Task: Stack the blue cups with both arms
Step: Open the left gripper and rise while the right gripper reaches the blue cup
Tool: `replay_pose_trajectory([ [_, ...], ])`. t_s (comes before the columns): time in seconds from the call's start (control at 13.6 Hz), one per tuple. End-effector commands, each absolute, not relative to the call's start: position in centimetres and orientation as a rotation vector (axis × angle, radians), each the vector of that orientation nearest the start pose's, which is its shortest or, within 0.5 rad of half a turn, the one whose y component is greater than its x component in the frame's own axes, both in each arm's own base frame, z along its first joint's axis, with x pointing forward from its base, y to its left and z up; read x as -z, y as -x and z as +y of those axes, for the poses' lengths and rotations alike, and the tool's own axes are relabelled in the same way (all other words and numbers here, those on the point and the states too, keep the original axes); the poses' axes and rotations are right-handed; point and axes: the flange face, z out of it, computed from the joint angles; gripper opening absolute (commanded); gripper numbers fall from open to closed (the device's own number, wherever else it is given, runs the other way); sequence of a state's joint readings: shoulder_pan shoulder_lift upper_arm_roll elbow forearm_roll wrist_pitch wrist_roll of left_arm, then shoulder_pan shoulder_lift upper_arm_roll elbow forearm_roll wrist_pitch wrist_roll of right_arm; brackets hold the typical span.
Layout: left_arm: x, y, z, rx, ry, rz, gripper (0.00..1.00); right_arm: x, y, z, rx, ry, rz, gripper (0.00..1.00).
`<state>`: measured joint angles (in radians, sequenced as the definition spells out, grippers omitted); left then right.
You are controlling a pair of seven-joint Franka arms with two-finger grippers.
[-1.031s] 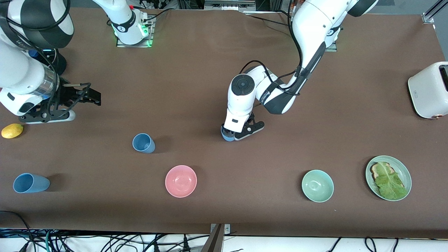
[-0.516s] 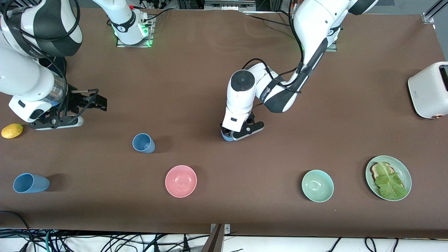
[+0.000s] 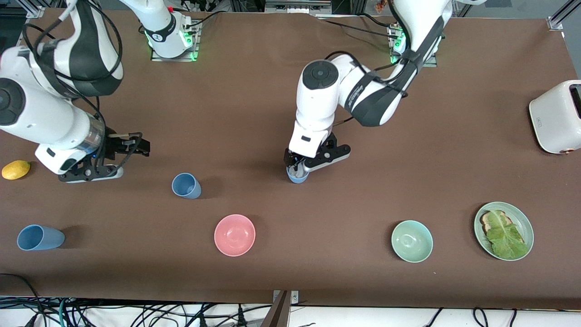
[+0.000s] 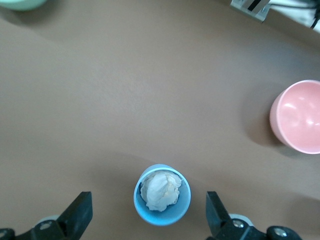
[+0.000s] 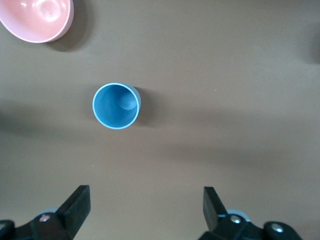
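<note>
Cups of light blue sit at three spots on the brown table (image 3: pixel 254 91) as two white arms work above it. The left gripper (image 3: pixel 303 167), fingers spread wide and clear of the rim, hangs directly over an upright blue cup (image 3: pixel 297 176) near the table's middle; the left wrist view shows that cup (image 4: pixel 162 195) holding a crumpled white wad (image 4: pixel 160 190) between the parted fingers (image 4: pixel 77 216). The right gripper (image 3: pixel 131 146), its fingers likewise apart and holding nothing, hovers over bare table toward the right arm's end, close to a second blue cup (image 3: pixel 186 185), which stands upright and empty in the right wrist view (image 5: pixel 116 106). A third blue cup (image 3: pixel 40 237) stands nearer the front camera at the right arm's end. A pink bowl (image 3: pixel 234 235), a mint-green bowl (image 3: pixel 411 241) and a plate (image 3: pixel 523 217) of lettuce on toast line the near edge, with a lemon (image 3: pixel 16 169) and a white toaster (image 3: pixel 556 116) at either end.
</note>
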<state>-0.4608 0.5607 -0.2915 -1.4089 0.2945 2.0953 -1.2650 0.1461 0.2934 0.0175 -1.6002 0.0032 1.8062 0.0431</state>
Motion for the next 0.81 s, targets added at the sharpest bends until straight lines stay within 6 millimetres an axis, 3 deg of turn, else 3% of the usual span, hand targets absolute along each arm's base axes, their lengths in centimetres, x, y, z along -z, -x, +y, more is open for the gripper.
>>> replay_pose_trajectory([
  [0.0, -43.7, -54.8, -45.3, 0.305, 3.075, -0.631, 1.0, -43.1, -62.7, 10.6, -0.085, 3.116, -0.202, 1.0],
  [0.29, -50.1, -54.9, -43.5, 0.302, 3.02, -0.693, 1.0, -38.1, -63.2, 11.3, -0.04, 3.111, -0.21, 1.0],
  [0.52, -55.2, -55.3, -40.9, 0.332, 3.033, -0.778, 1.0, -34.5, -64.1, 11.7, 0.0, 3.105, -0.217, 1.0],
  [0.59, -57.3, -54.6, -40.4, 0.319, 3.062, -0.817, 1.0, -33.5, -64.4, 11.8, 0.014, 3.103, -0.218, 1.0],
  [0.74, -58.7, -54.9, -38.1, 0.253, 3.065, -0.9, 1.0, -31.1, -64.8, 11.9, 0.019, 3.101, -0.214, 1.0],
])
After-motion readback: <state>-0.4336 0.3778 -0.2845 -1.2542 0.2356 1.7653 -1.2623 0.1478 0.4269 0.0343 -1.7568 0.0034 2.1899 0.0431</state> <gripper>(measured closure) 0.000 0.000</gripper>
